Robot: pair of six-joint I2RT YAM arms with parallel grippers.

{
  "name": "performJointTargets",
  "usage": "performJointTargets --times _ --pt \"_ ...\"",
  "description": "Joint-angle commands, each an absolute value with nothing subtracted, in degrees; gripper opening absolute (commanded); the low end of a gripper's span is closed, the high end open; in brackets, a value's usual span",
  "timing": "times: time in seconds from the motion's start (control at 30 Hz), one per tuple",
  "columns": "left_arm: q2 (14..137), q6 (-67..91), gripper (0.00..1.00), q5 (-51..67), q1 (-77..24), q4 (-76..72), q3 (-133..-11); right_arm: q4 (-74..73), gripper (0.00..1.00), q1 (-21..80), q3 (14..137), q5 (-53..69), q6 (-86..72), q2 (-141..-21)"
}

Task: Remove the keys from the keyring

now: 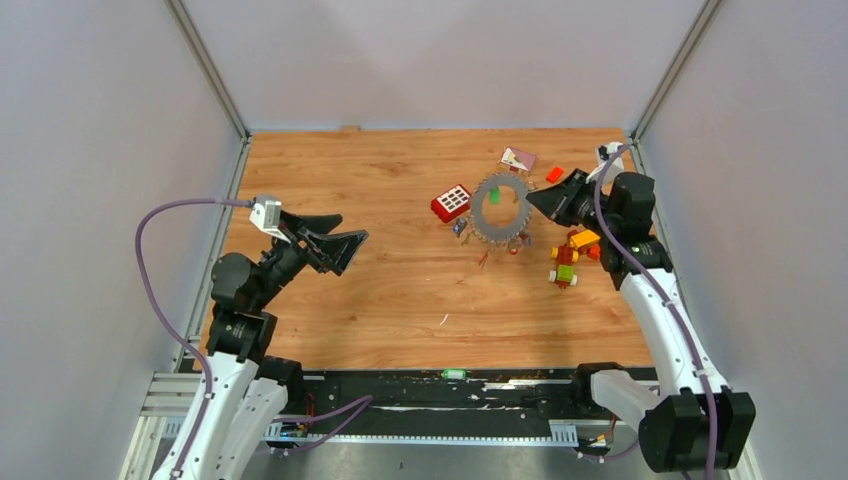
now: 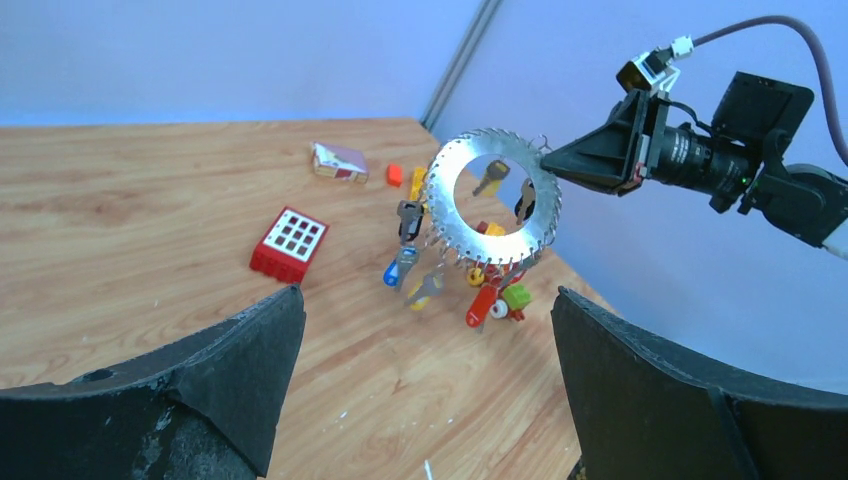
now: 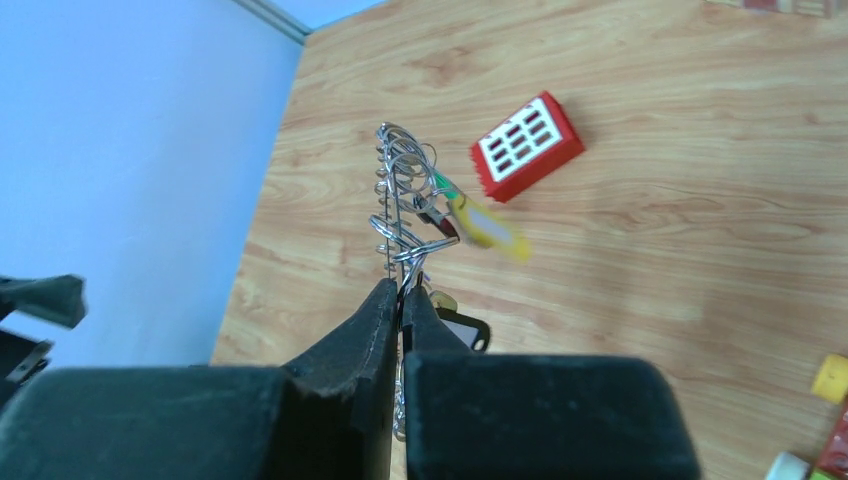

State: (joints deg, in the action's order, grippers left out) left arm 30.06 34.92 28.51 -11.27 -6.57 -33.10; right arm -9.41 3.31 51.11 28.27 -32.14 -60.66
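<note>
Two tools are in view. The right tool [image 3: 400, 292] is pressed together on the rim of the keyring [image 2: 445, 205]. It pinches the ring at its right edge and holds it up on edge above the far right part of the surface [image 1: 380, 300]. The ring's flat face is turned toward the left arm. Many keys [image 2: 404, 268] hang from its lower part and sides. Several with blue, red and yellow heads dangle from its lower edge, and one hangs inside the hole. The left tool [image 1: 345, 232] is spread wide and grips nothing. It is over the left half of the surface, well apart from the ring and pointed toward it. A red brick [image 2: 290, 243] lies flat just left of the ring. Coloured bricks [image 1: 570, 258] lie clustered near the right arm.
</note>
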Motion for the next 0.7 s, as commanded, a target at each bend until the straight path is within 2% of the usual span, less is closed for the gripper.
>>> performJointTargets --times 0.0,0.27,0.47,0.57,0.67 --pt "29.78 36.77 1.0 34.71 -11.16 -16.29 -32.86 -9.41 0.0 3.52 58.01 36.2 -35.77 -56.01" --pt "24.44 26.52 1.0 30.91 -11.28 -6.89 -39.79 -12.27 0.0 3.55 67.76 46.91 -41.79 -54.35" --pt "22.47 27.41 1.0 29.74 -13.38 -8.83 -39.09 -12.6 0.0 3.52 72.52 50.93 -43.99 -52.28" --pt "24.58 25.59 0.98 26.18 -18.22 -9.04 -38.9 -14.96 0.0 3.54 75.31 51.58 -42.79 -51.5" --pt "27.44 19.22 0.98 17.45 -28.86 -7.9 -39.38 -18.0 0.0 3.52 78.02 51.55 -41.26 -51.3"
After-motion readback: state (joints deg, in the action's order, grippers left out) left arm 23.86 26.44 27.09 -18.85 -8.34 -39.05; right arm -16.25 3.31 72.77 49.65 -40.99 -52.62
